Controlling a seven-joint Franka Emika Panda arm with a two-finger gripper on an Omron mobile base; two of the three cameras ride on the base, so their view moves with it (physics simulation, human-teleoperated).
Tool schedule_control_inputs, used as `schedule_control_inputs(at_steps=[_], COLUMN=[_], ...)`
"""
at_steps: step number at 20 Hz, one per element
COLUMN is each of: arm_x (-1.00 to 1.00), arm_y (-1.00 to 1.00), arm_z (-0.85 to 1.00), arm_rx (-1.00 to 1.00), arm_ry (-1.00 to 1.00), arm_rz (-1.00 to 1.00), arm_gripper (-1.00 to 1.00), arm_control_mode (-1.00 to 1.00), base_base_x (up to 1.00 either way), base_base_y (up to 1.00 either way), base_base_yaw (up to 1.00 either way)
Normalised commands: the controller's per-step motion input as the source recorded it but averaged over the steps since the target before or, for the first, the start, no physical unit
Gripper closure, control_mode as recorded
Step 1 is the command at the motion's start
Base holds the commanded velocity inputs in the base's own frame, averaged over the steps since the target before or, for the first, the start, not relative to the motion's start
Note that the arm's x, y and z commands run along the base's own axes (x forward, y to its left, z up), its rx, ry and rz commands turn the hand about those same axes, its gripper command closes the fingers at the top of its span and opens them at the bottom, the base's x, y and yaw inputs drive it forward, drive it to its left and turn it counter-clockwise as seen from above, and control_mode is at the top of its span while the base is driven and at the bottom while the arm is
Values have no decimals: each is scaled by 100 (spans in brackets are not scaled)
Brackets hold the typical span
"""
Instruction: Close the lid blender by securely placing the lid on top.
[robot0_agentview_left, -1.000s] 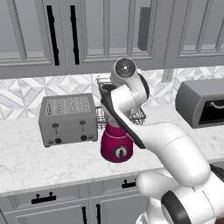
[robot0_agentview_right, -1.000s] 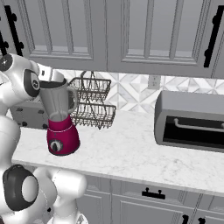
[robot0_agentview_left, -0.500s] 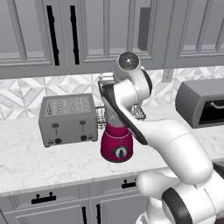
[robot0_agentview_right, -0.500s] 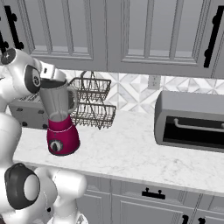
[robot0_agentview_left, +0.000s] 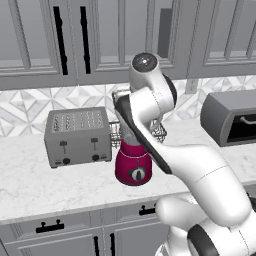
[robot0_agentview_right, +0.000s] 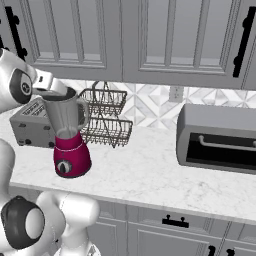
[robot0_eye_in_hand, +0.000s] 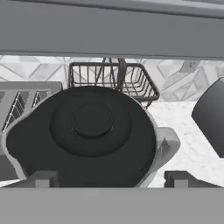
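The blender (robot0_agentview_right: 70, 137) stands on the counter (robot0_agentview_right: 150, 175) toward its front edge, its magenta base with a black dial facing forward and its clear grey jar rising upright with the handle turned to the right. In the hand view a black round lid (robot0_eye_in_hand: 87, 131) with a raised knob in its middle sits in the mouth of the jar and fills it. The pincer (robot0_eye_in_hand: 111, 177) hangs just above the lid; its two dark tips are spread well apart, one at either side of the lid's near edge, pinching nothing. In the right base view the white hand reaches over the jar's top from the left. Just behind the blender, toward the tiled back wall, is a two-tier wire basket rack (robot0_agentview_right: 106, 117). A grey boxy toaster (robot0_agentview_left: 77, 136) sits beside the blender on its left. Well apart, toward the right end of the counter, stands a dark grey oven box (robot0_agentview_right: 217, 137) with a bar handle.
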Motion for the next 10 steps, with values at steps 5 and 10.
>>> schedule_control_inputs(at_steps=[5,10], arm_x=[-85,-80], arm_y=[0,-2], arm_z=[-21,-21], arm_rx=[-4,-1], arm_ry=[4,-7], arm_rz=[0,1], arm_gripper=[-100,-100], arm_control_mode=[-100,-100], base_base_x=[0,0], base_base_y=[0,0], base_base_yaw=[0,0])
